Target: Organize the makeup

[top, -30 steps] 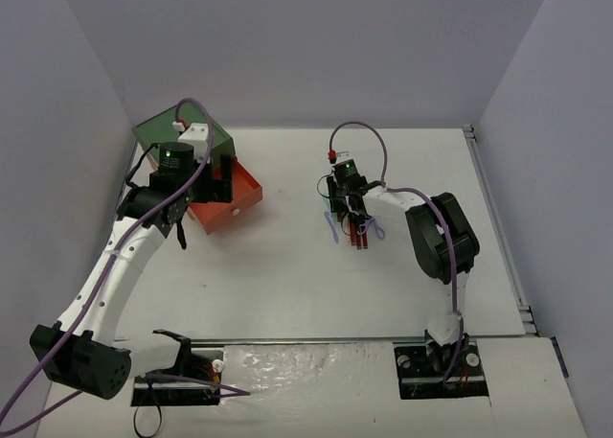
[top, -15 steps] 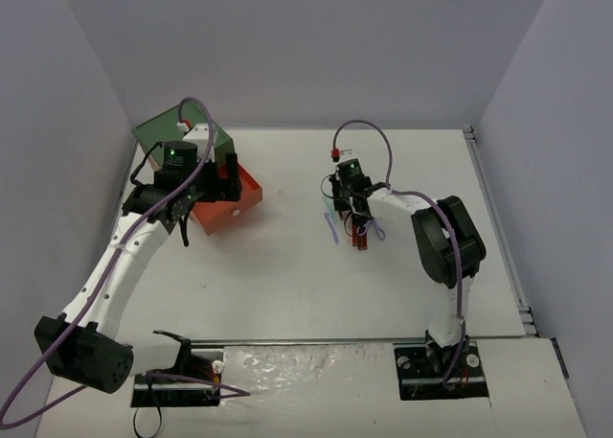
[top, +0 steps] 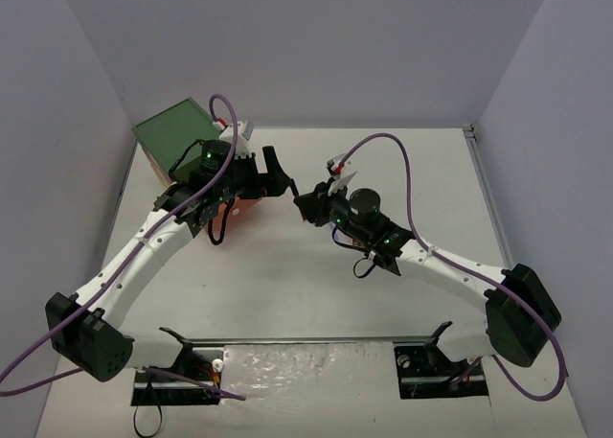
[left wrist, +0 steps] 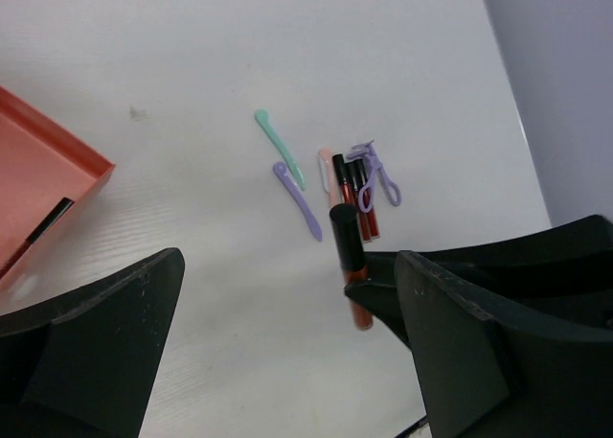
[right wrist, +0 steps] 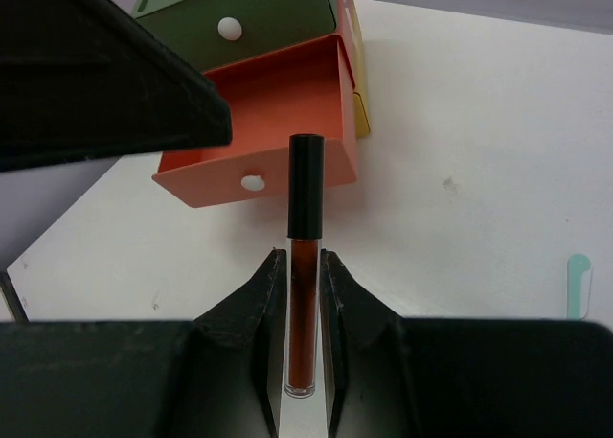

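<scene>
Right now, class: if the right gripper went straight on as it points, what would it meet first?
Probably the left gripper: the right gripper, shut on a lip gloss tube, points toward it. Depth is unclear.

The top camera overlooks the whole table point(top: 287, 285) from above its near edge. The left wrist camera faces the right edge, the right wrist camera the far-left corner; both show the dark-red stick point(right wrist: 305, 265) closely.
</scene>
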`<action>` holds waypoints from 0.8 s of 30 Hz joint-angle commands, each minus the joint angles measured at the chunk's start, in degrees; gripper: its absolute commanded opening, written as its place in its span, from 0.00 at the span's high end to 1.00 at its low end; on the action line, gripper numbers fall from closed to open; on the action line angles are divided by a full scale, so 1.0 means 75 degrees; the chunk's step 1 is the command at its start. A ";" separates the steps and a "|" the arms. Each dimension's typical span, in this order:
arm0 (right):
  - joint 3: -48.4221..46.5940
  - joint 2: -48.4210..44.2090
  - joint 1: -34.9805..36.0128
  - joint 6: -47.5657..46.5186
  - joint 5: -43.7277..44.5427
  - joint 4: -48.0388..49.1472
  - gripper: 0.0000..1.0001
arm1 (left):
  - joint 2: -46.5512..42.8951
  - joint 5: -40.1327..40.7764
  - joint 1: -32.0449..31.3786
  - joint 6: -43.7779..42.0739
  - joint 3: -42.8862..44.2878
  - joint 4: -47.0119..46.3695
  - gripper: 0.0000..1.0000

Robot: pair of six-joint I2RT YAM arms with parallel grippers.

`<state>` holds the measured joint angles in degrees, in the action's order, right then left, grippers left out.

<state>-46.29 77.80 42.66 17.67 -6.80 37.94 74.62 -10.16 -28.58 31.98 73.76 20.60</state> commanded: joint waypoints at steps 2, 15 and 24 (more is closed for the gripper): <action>0.0434 -0.0618 0.0056 0.0305 -0.0149 0.1733 1.00 | -0.0247 0.0241 -0.0281 0.0981 0.0050 -0.1656 0.13; 0.0704 -0.1007 0.0066 0.0510 -0.0202 0.2158 1.00 | 0.0189 0.0495 -0.0975 0.1104 -0.0075 -0.1998 0.41; 0.0758 -0.0936 0.0078 0.0550 -0.0067 0.2223 0.98 | 0.0368 0.0379 -0.1112 0.1139 -0.0068 -0.2156 0.89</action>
<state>-39.71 72.20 42.85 21.28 -7.86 47.13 78.27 -7.82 -36.55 40.34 71.60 9.12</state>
